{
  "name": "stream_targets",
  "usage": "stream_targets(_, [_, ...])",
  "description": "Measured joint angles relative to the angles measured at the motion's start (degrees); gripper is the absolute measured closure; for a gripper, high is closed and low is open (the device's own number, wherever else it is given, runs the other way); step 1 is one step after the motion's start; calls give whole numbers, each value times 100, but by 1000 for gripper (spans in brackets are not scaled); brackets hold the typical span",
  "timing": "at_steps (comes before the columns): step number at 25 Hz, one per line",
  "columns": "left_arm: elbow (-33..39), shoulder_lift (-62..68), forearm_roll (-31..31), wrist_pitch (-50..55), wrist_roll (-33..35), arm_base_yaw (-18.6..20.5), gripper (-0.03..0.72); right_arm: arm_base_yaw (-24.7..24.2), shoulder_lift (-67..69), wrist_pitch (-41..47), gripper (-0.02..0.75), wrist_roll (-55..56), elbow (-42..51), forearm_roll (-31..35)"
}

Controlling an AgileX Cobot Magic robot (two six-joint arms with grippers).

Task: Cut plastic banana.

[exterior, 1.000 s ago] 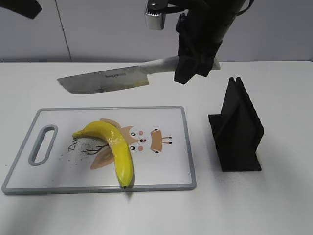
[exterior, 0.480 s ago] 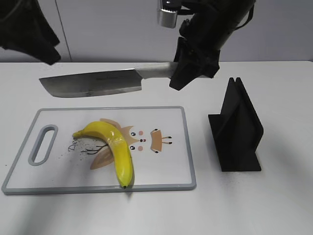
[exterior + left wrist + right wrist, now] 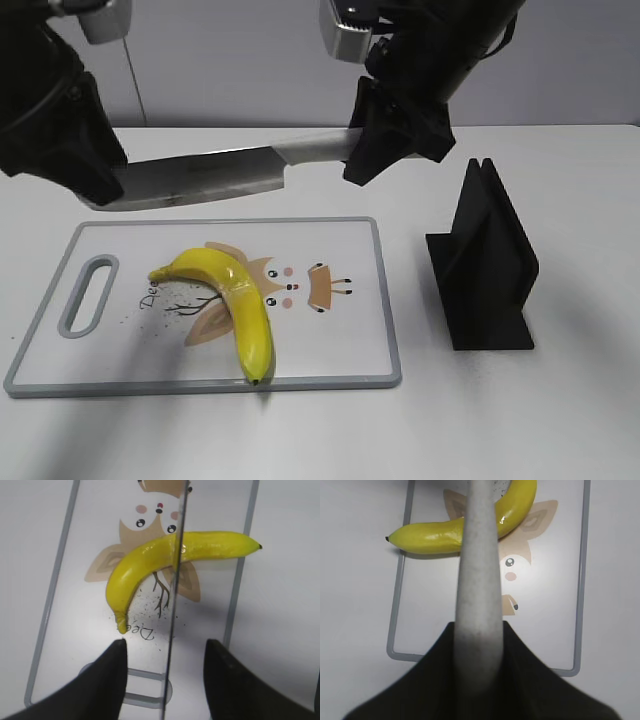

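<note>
Right gripper (image 3: 385, 140) clamps knife (image 3: 215, 178) above plastic banana (image 3: 228, 300) on board (image 3: 340, 350)

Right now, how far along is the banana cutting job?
Done: the right gripper has the knife by its handle, off the black stand, above the cutting board. In hand: the blade hangs over the plastic banana, with the left gripper open around the blade's tip. Left: the cut itself; the banana looks whole.
</note>
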Motion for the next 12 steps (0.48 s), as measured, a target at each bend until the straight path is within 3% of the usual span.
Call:
stream_targets(4, [98,0,12,5,10,0,299,0,0,2,548,-12,0,37])
stream_targets(7, [98,0,7,-14,15,0,538,0,0,2,548,-12,0,37])
stream_targets(9, [103,10,7,-27,21,0,656,0,0,2,548,-12,0,37])
stream_targets(12, [103,79,7,-52,48,0,696,-5,0,2,548,-6,0,37])
